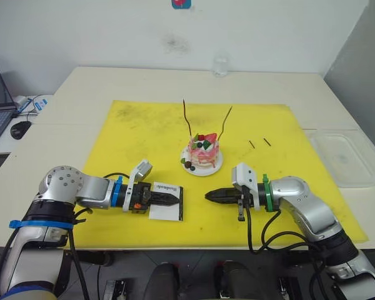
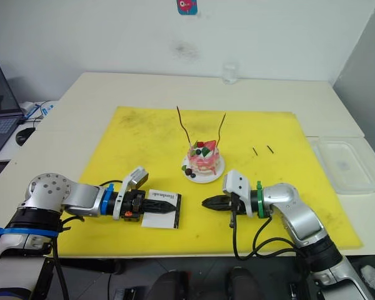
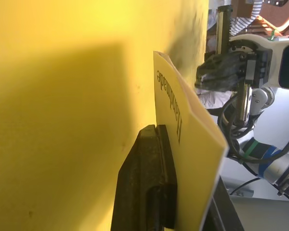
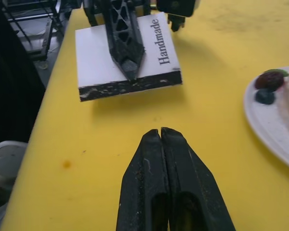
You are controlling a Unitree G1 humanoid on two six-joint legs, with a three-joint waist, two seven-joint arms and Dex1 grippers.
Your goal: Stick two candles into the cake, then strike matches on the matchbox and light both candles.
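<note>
We found a pale surface (image 1: 81,94) carrying a yellow rectangular mat (image 1: 144,131). On the mat's centre stood the small round pink-frosted cake (image 1: 204,153) on its white plate, with two thin wavy candles (image 1: 186,115) upright in it. The flat white matchbox (image 1: 167,203) lay near the front, clamped between the left gripper's (image 1: 170,200) fingers. The right gripper (image 1: 214,195) hovered nearby, fingers closed on nothing. Two short dark matches (image 1: 259,143) lay right of the cake.
</note>
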